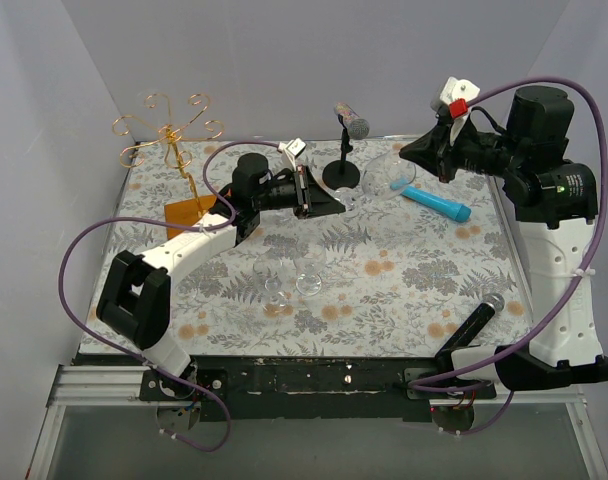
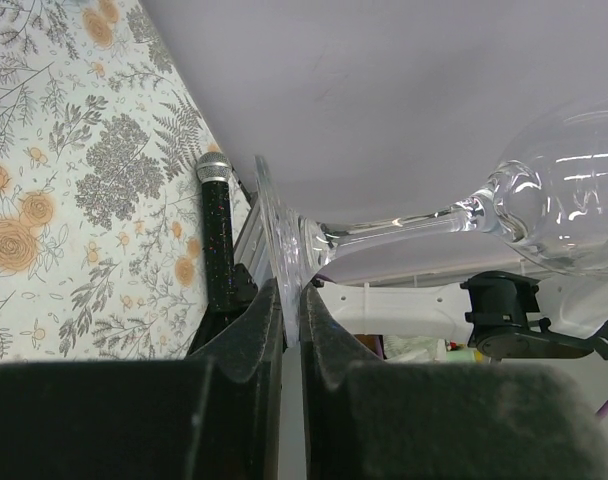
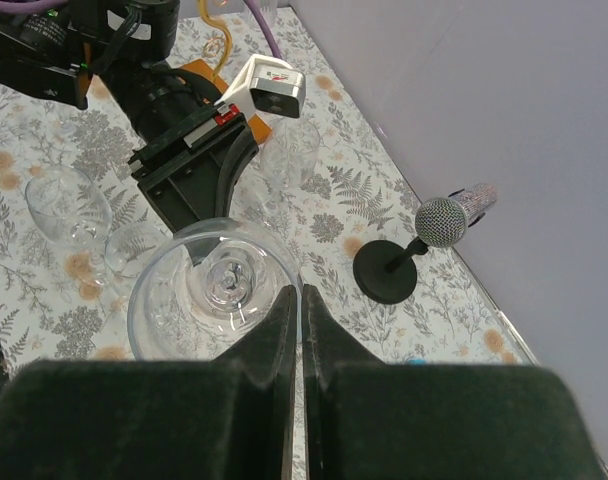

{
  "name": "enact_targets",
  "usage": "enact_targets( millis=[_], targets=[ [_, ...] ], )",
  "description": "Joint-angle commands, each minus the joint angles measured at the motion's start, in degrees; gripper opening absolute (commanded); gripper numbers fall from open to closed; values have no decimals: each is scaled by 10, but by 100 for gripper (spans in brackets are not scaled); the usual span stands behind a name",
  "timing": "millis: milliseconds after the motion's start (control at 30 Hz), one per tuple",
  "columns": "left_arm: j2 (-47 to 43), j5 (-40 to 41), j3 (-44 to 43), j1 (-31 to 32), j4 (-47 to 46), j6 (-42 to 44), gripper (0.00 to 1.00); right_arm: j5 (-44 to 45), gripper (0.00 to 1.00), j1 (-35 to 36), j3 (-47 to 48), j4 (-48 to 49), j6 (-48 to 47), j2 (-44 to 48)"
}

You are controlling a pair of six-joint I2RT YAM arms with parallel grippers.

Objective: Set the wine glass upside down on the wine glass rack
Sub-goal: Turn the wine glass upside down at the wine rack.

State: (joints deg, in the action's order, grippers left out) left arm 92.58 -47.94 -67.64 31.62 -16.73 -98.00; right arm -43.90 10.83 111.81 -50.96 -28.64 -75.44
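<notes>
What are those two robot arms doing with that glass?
Both arms hold one clear wine glass in the air between them. The left gripper has its jaws shut on the flat foot, and the right gripper pinches the bowl's rim. It looks like a hand-over. The gold wire wine glass rack with its orange base stands far left, no glass on it yet.

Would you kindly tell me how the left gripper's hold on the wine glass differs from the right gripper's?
The left gripper pinches the wine glass by its foot; the right gripper pinches its bowl rim. The left gripper points rightward, the right gripper leftward. Both have shut jaws holding it sideways.
</notes>
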Motion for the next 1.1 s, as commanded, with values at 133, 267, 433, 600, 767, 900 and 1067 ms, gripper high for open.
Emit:
enact_targets(
  millis=[133,267,433,600,767,900,1067],
  targets=[
    [-56,33,-23,3,12,30,0,-17,1,-2,-21,39,0,26],
    [-85,60,-30,3,31,63,0,-16,10,-2,-40,43,-3,39],
    [-116,94,-43,2,79,107,0,-27,37,-1,-65,51,-5,55],
    [-152,129,-50,0,131,151,0,-31,70,-2,-68,43,-16,69],
    [-183,168,-60,-3,200,199,0,-41,83,-12,-59,25,-27,81],
    [-201,196,-67,-8,245,228,0,-49,84,-20,-54,11,-36,89],
    [-229,226,-70,-17,278,250,0,-60,85,-35,-63,-8,-55,102]
  ],
)
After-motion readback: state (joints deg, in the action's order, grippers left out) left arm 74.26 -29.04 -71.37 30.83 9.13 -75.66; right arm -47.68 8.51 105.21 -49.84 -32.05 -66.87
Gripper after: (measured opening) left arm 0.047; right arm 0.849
